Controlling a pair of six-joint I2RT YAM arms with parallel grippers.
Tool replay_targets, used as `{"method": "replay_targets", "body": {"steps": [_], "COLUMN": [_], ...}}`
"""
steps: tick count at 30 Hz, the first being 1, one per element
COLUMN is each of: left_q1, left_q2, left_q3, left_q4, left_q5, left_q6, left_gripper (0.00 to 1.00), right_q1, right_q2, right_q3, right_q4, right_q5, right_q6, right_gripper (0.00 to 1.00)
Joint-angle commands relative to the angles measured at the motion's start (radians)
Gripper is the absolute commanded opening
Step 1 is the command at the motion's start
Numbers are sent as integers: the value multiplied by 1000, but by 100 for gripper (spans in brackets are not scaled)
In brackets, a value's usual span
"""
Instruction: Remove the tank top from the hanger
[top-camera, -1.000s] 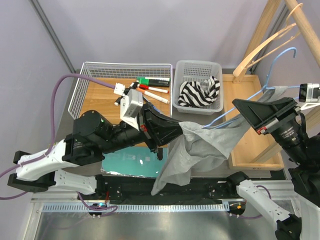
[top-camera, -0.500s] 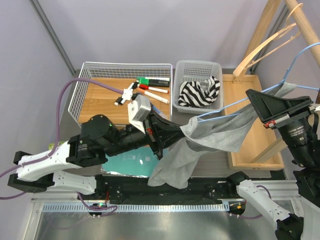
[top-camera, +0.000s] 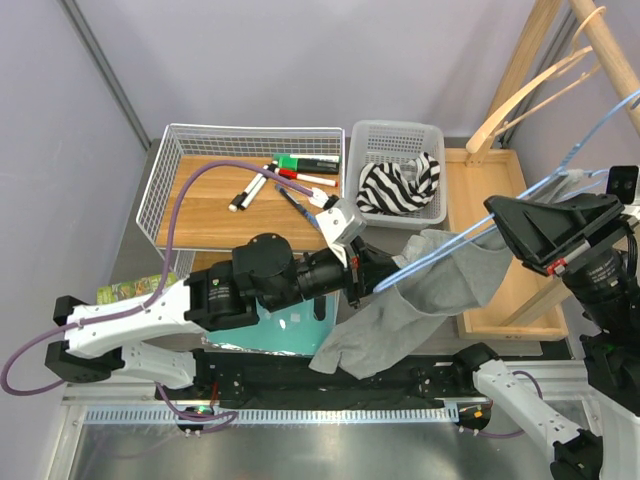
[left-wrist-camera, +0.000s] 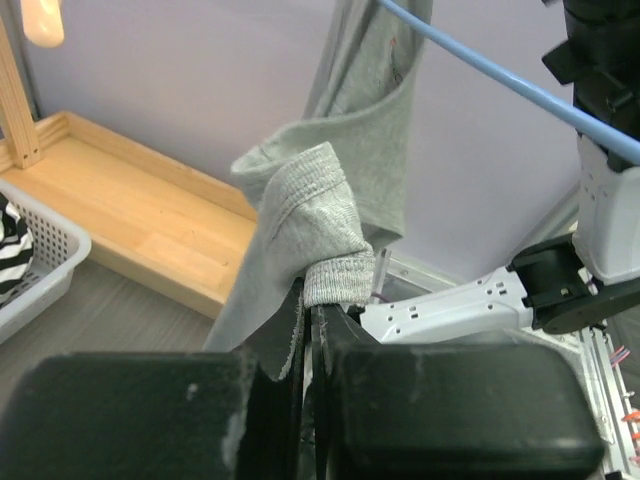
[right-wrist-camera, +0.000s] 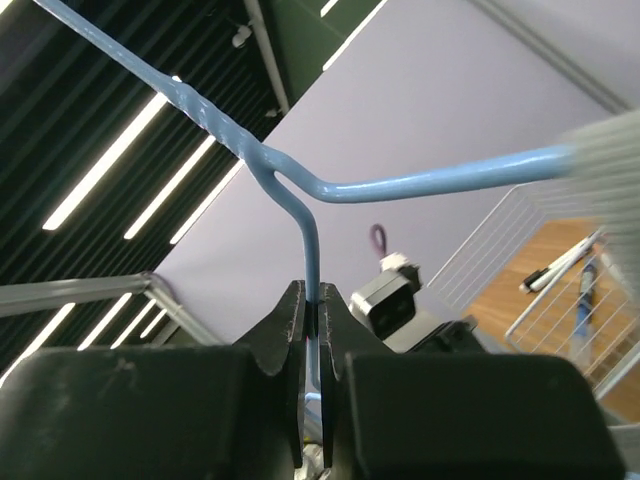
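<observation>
left claw (left-wrist-camera: 306, 300) clamped on bunched hem of tank top (left-wrist-camera: 310, 215) | right claw (right-wrist-camera: 311, 305) pinched tight on hanger (right-wrist-camera: 430, 181) wire | top hangs partly on hanger between claws | soft, light, stretchy: hold by thick hem

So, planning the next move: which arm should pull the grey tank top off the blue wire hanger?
Left. The left gripper pinches a fold of the grey tank top; the right gripper only clamps the blue wire hanger, steadying it.

A tank top (top-camera: 440, 285) on a hanger (right-wrist-camera: 420, 181) spans the middle, blocking passage left to right; a basket (top-camera: 396, 126) stands just behind, a wooden rack (top-camera: 520, 70) at right.
</observation>
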Motion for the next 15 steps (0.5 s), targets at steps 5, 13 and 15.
{"method": "replay_targets", "body": {"steps": [5, 13, 15], "left_q1": [69, 124, 133], "left_q2": [92, 251, 256], "left_q3": [126, 333, 336], "left_q4": [38, -28, -20], "left_q5": [10, -2, 7], "left_q6": [-88, -163, -182], "left_gripper": [0, 0, 0], "right_q1": [2, 2, 2], "right_q2": [-70, -50, -45], "right_q3": [-127, -241, -241], "right_q4": [310, 591, 614], "right_q5": [-184, -193, -204], "right_q6": [328, 541, 559], "right_gripper": [1, 1, 1]}}
